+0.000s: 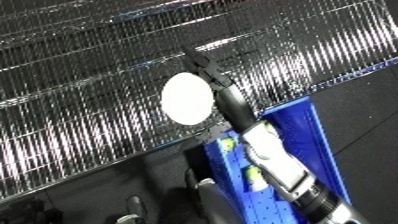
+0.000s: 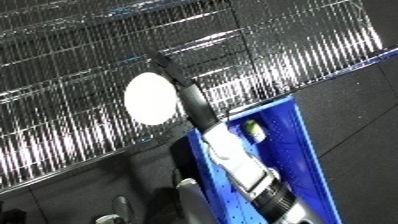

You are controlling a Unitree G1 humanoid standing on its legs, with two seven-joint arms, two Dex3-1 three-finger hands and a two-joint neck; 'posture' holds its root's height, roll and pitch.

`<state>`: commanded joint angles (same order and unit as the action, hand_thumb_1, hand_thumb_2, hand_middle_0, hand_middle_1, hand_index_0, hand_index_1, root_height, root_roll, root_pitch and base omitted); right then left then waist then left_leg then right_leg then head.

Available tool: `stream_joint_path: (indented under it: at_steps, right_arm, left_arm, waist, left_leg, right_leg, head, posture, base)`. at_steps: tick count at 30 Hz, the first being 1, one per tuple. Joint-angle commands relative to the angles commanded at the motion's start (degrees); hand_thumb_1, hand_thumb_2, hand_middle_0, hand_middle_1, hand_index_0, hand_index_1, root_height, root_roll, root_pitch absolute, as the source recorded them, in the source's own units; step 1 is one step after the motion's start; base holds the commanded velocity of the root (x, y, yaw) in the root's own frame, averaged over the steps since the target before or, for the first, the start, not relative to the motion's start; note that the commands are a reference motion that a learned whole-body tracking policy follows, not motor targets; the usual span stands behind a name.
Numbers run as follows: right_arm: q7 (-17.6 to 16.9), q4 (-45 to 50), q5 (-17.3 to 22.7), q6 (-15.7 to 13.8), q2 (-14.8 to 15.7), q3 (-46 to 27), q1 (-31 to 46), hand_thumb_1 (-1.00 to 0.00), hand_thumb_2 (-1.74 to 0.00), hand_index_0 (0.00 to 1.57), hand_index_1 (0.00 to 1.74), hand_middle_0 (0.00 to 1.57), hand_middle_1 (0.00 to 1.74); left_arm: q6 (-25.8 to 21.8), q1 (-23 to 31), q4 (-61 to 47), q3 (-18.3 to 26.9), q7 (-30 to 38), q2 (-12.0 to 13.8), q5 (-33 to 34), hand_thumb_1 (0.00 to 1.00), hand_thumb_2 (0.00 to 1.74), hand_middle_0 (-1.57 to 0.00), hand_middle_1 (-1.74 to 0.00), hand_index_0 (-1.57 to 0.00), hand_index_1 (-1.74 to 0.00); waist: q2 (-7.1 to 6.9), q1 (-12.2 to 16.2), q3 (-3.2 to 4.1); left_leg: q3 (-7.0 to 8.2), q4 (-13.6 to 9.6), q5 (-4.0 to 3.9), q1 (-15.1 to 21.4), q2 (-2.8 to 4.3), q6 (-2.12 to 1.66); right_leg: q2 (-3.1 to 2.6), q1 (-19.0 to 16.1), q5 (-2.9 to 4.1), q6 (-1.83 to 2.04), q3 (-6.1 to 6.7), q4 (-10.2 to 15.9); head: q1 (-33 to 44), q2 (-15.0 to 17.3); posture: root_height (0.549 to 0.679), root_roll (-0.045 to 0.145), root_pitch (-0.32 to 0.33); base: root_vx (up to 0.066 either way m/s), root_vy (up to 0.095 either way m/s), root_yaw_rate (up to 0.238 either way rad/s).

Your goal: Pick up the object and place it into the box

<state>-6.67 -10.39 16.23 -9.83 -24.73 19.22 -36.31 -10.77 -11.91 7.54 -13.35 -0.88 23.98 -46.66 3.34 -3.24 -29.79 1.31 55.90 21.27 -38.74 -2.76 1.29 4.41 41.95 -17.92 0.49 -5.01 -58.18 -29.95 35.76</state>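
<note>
Left eye view shows the right arm (image 1: 275,165) rising from the lower right edge, across the blue bin (image 1: 306,145), up to the wire shelf (image 1: 89,100) that fills the upper part of the picture. Its black hand (image 1: 206,70) reaches past the bin's far rim and lies against the mesh. A white oval object (image 1: 187,98) sits just beside the hand, to its left and a little below the fingertips, touching the black wrist along its right edge. Whether the fingers curl round the object or only lie next to it I cannot tell; the hand is thin and dark against the wire. The object is outside the bin, above its far rim, in front of the shelf. Inside the bin, yellow-green items (image 2: 252,130) show beside the forearm. Of the left hand nothing can be seen in either view
</note>
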Motion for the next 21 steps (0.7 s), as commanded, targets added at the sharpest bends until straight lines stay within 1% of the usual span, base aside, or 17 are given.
stream_joint_path:
  at_steps: [7, 13, 16, 21]
  right_arm:
    - [-0.92, -0.6, -0.76, 0.3, 0.61, 0.43, -1.82, -0.5, -0.87, 0.79, 0.87, 0.79, 0.87]
    - [-2.39, -0.44, -1.18, 0.99, 0.12, 0.04, -1.46, -0.8, -1.39, 1.26, 1.39, 1.26, 1.39]
    - [-3.37, -0.05, -1.16, 0.79, -0.21, -0.58, -0.9, -0.8, -1.39, 1.26, 1.39, 1.26, 1.39]
    - [-4.68, 1.93, -1.36, -0.54, -0.74, -2.62, 0.98, -0.8, -1.39, 1.26, 1.39, 1.26, 1.39]
  left_arm:
    - [-0.29, -0.45, 0.55, -0.63, -0.12, -0.36, -0.07, 1.0, 1.74, -1.57, -1.74, -1.57, -1.74]
    - [-0.64, -0.58, 0.88, -0.64, -0.31, -0.39, -0.03, 1.0, 1.74, -1.57, -1.74, -1.57, -1.74]
    - [-0.87, -0.46, 0.82, -0.49, -0.34, -0.34, 0.08, 1.0, 1.74, -1.57, -1.74, -1.57, -1.74]
    - [-1.27, 0.05, 0.66, 0.28, -0.62, -0.07, 0.27, 1.0, 1.74, -1.57, -1.74, -1.57, -1.74]
  waist:
    - [0.14, -0.19, 0.0]
    - [0.05, 0.04, 0.0]
    - [-0.05, 0.27, 0.0]
    - [-0.27, 0.94, 0.0]
  left_leg:
    - [-0.1, -0.44, 0.06, 0.28, -0.21, -0.13]
    - [-0.03, -1.33, -0.21, 1.02, -0.14, -0.15]
    - [-0.05, -1.87, -0.42, 1.4, 0.01, -0.18]
    - [-0.13, -3.21, -0.84, 2.45, 0.2, -0.2]
  right_leg:
    - [-0.02, -0.2, -0.12, -0.02, -0.13, 0.28]
    - [-0.09, -0.9, 0.09, -0.02, 0.0, 1.05]
    - [-0.18, -1.24, 0.32, 0.05, 0.13, 1.54]
    - [-0.42, -2.16, 0.69, 0.27, 0.45, 2.63]
  head:
    - [-0.74, -0.07]
    - [-0.97, -0.09]
    - [-0.75, -0.36]
    - [-0.08, -1.59]
  posture:
    - [0.602, 0.074, 0.083]
    - [0.605, 0.075, 0.081]
    - [0.606, 0.075, 0.081]
    - [0.609, 0.074, 0.078]
  base:
    - [-0.01, -0.004, 0.038]
    - [-0.021, -0.013, 0.002]
    - [-0.036, -0.026, -0.012]
    - [-0.047, -0.031, -0.046]
